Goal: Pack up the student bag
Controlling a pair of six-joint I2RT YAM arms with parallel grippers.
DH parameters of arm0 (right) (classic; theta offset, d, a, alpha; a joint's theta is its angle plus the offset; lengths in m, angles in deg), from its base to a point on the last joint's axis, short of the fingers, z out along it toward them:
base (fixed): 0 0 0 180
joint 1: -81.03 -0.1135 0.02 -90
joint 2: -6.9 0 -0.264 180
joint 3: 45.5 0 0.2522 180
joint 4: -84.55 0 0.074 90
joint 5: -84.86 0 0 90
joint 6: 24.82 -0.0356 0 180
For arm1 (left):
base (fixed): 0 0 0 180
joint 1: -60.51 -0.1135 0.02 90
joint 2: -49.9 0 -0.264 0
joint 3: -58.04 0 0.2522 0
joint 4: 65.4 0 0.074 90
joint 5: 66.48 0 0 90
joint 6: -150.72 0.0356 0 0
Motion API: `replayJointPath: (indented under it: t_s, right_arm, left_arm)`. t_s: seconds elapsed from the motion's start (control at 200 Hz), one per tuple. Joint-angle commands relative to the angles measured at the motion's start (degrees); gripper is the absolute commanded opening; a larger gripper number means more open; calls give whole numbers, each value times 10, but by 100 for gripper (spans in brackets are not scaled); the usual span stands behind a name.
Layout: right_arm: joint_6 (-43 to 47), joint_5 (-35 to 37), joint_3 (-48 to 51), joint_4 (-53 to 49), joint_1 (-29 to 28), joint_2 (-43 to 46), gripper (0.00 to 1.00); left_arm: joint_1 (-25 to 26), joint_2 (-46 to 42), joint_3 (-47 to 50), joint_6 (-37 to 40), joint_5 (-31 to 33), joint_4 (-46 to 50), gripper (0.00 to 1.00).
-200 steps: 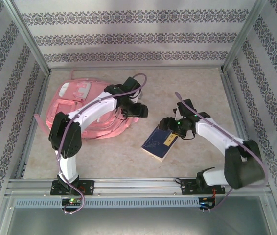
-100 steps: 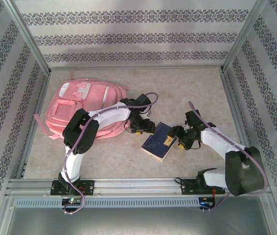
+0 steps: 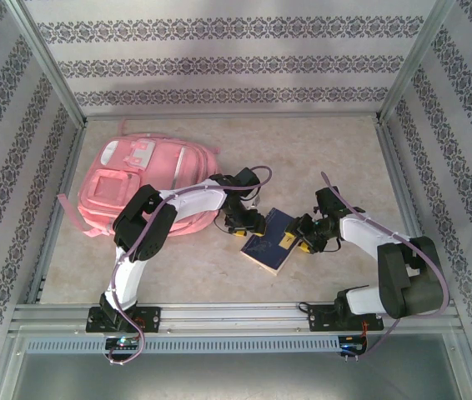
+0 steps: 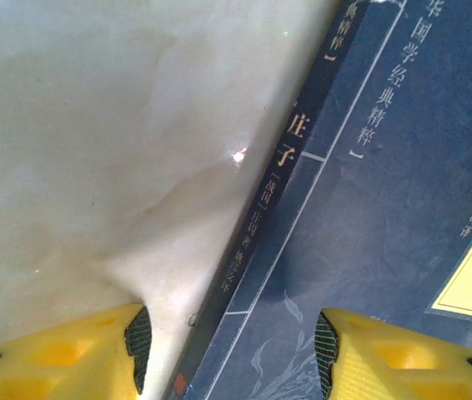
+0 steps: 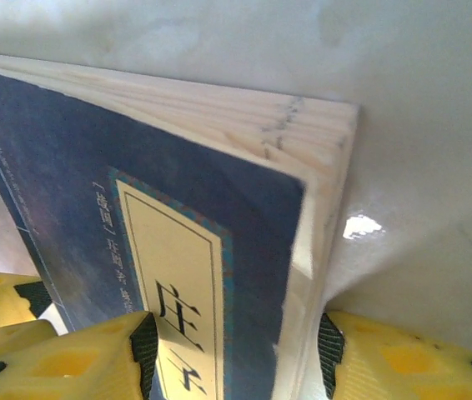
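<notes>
Jaws of left gripper [image 4: 228,354] half apart, straddling the spine of blue book [image 3: 271,242]; no clamp seen. Jaws of right gripper [image 5: 236,354] half apart around 1 page-edge corner. The student bag [image 3: 136,179] lies flat at 10 o'clock from book.

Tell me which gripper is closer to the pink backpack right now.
Left. The left gripper is at the blue book's edge nearest the pink backpack, a short way off the bag; the right gripper is at the book's opposite edge, farther away.
</notes>
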Motion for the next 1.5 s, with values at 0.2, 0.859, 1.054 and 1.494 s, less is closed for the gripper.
replayJointPath:
  t_s: [0.2,0.859,1.054,1.494]
  right_arm:
    - [-2,-45,-30,6,-17,38,48]
    - [20,-9,-50,9,-76,3,21]
    - [48,-8,-59,-20,-71,25,8]
    - [-40,-116,-127,-15,-54,109,0]
  left_arm:
    - [17,8,16,-6,-13,-20,52]
    - [18,-12,26,14,9,1,39]
    - [-4,-81,61,35,47,34,59]
    - [-106,-255,131,-30,-30,15,71]
